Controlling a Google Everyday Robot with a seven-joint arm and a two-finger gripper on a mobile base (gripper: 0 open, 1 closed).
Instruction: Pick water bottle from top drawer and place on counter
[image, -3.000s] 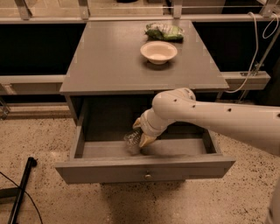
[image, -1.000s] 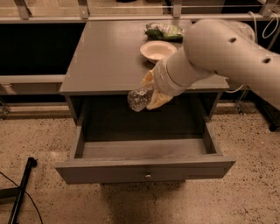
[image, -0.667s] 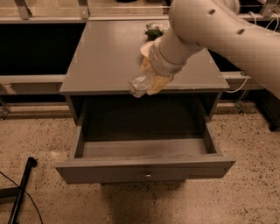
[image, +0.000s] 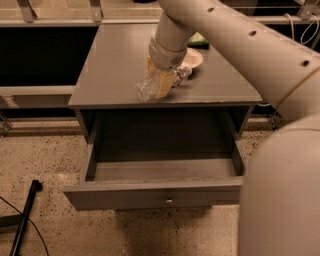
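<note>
The tool (image: 160, 84), with yellowish pads at the end of a thick cream-white arm (image: 225, 35), is clenched around a small clear crinkly plastic water bottle (image: 142, 90). The water bottle lies tilted across the tool's grip, its crumpled base sticking out to the tool's left and its neck to the right. Directly under the tool is the flat matte grey counter (image: 117, 55), near its front edge; whether the water bottle touches the surface cannot be told.

Just behind and to the right of the tool sits a pale round bowl (image: 195, 57), partly hidden by the arm, and beyond it a green snack bag (image: 200, 40).

Below and in front of the tool, the wide shallow grey top drawer (image: 145, 196) stands pulled out, with a small round metal knob (image: 170, 202) at the centre of its front panel. Far below and to the left of the tool, a thin black rod (image: 25, 215) lies on the speckled floor (image: 45, 160).
</note>
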